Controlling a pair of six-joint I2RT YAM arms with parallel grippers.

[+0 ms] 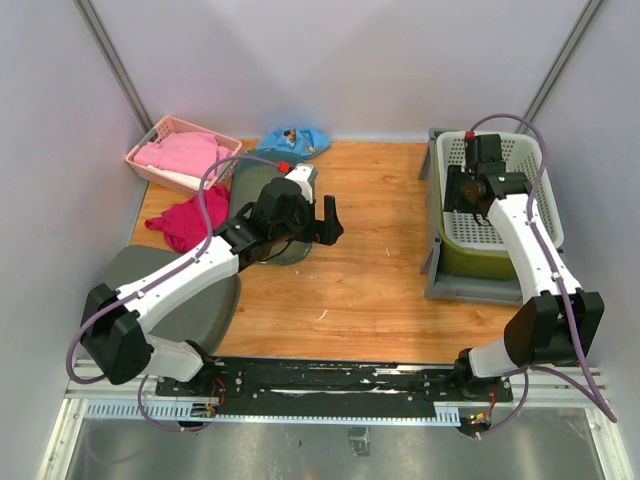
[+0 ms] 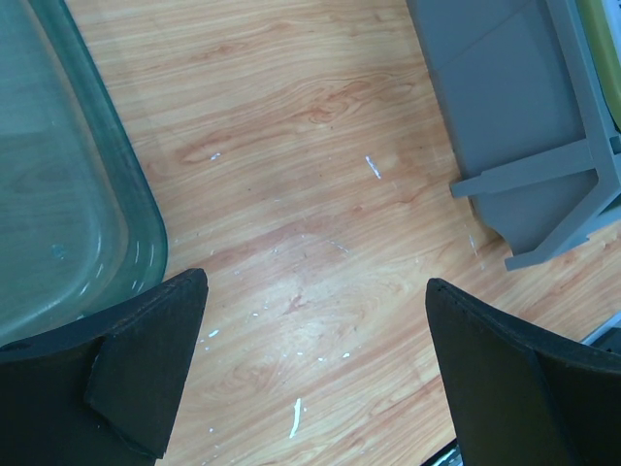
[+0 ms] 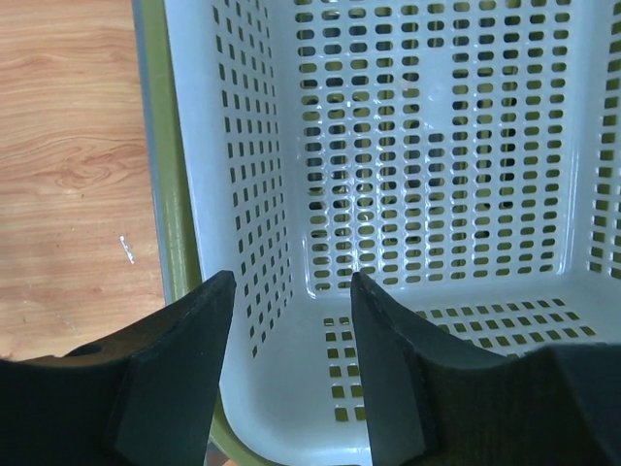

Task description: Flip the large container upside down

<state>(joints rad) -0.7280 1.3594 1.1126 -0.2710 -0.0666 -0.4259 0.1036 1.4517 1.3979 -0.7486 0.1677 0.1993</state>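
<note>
The large container (image 1: 468, 286) is a light grey crate standing upright at the table's right side; its corner also shows in the left wrist view (image 2: 514, 107). An olive-green bin (image 1: 482, 263) sits inside it, and a white mesh basket (image 1: 505, 195) sits inside that. My right gripper (image 1: 460, 192) is open over the basket's left wall. In the right wrist view (image 3: 291, 291) one finger is over the olive rim (image 3: 170, 223) and the other is inside the basket (image 3: 437, 146). My left gripper (image 1: 328, 218) is open and empty over the bare wood at mid-table (image 2: 315, 291).
A greenish translucent tray (image 1: 252, 205) lies under the left arm and shows in the left wrist view (image 2: 58, 194). A pink basket with pink cloth (image 1: 180, 155), a magenta cloth (image 1: 185, 222), a blue bag (image 1: 295, 140) and a grey oval lid (image 1: 195, 295) lie at the left.
</note>
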